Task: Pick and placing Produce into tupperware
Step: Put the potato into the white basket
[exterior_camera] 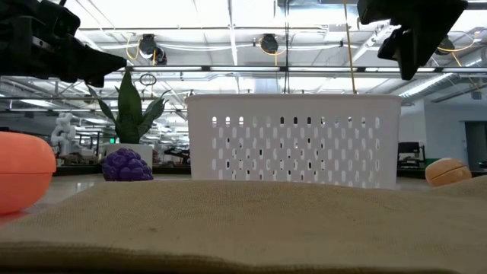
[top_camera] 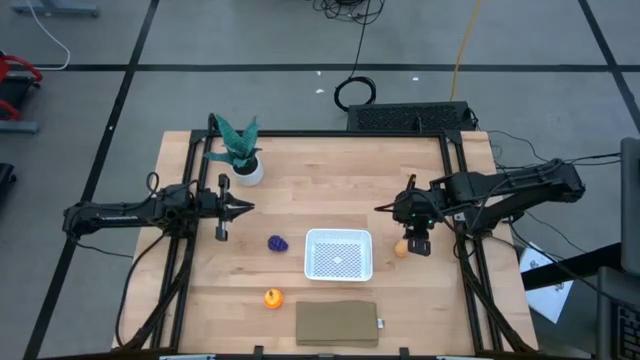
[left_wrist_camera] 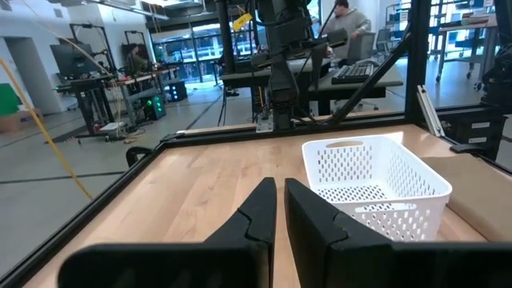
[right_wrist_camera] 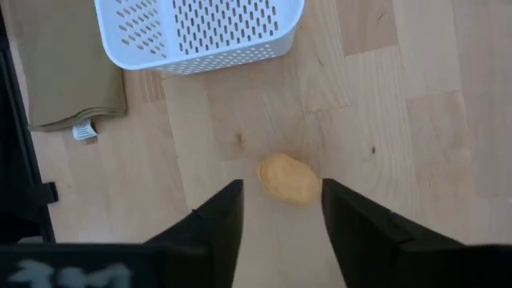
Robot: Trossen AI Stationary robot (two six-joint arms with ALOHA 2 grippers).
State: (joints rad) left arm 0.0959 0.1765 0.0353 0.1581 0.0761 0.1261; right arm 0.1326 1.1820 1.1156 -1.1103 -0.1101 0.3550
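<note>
The white mesh-bottomed tupperware [top_camera: 338, 254] stands on the table and holds nothing. The tan-yellow lump [top_camera: 401, 247] lies on the wood just to its right. My right gripper [right_wrist_camera: 282, 188] hovers above the lump, open and pointing down. In the right wrist view one finger stands on each side of the lump [right_wrist_camera: 288, 180]; the low view shows this gripper [exterior_camera: 411, 46] well above the lump [exterior_camera: 447, 171]. The purple cluster [top_camera: 278, 243] lies left of the tupperware, the orange ball [top_camera: 272, 298] nearer the near edge. My left gripper [top_camera: 240, 208] waits shut, level, left of centre.
A flat brown slab [top_camera: 337, 323] lies at the near edge, below the tupperware. A green plant in a white pot [top_camera: 240, 158] stands at the far left. A black frame [top_camera: 300, 133] runs around the table's edges. Bare wood lies between the two grippers.
</note>
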